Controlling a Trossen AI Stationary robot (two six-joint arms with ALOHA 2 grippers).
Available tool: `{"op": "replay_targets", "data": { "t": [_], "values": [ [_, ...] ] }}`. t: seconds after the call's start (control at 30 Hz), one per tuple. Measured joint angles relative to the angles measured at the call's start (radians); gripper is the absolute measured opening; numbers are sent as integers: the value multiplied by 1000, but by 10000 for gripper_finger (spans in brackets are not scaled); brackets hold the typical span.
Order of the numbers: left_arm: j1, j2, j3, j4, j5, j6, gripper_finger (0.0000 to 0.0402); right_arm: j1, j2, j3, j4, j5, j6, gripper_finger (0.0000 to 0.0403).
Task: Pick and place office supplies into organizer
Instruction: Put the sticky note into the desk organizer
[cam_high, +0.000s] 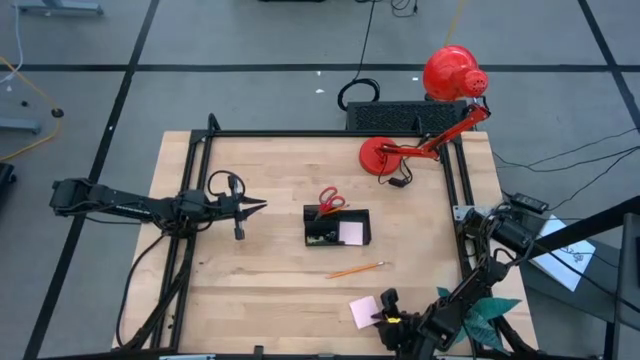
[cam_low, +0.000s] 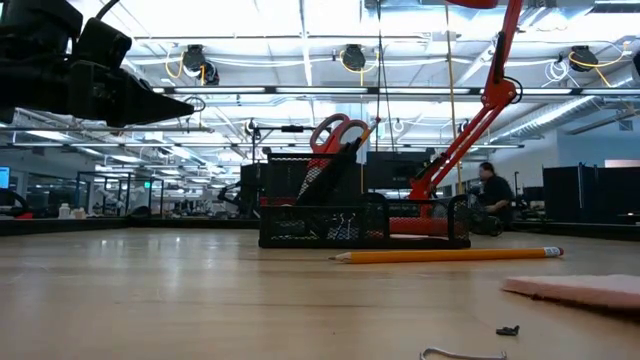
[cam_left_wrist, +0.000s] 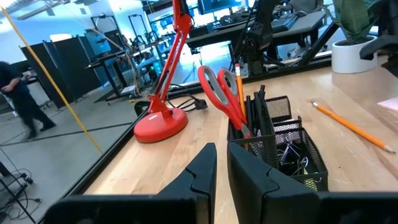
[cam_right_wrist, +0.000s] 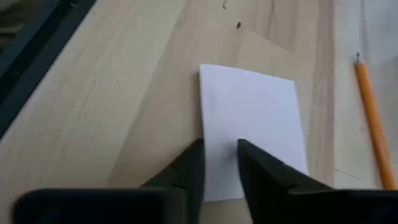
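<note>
Right gripper (cam_right_wrist: 219, 163) sits low over the near edge of the flat pink sticky-note pad (cam_right_wrist: 252, 127), fingers narrowly parted astride it, nothing gripped yet, likely pinching that edge for the black mesh organizer (cam_high: 337, 227) farther off; left gripper (cam_high: 258, 206) waits nearly closed, empty.

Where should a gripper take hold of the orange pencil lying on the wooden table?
Grip the thin orange pencil mid-shaft, coming from straight above with fingers across its length. It lies flat and alone on the wooden table, between the black mesh organizer and the pink sticky-note pad.

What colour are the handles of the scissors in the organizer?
Red; the scissors show best in the left wrist view.
</note>
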Motion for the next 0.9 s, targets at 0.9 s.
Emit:
{"op": "replay_targets", "data": {
  "t": [0.9],
  "values": [
    [0,0,0,-7,-2,-4,47,-55,8,103,-110,166,-217,1]
  ]
}}
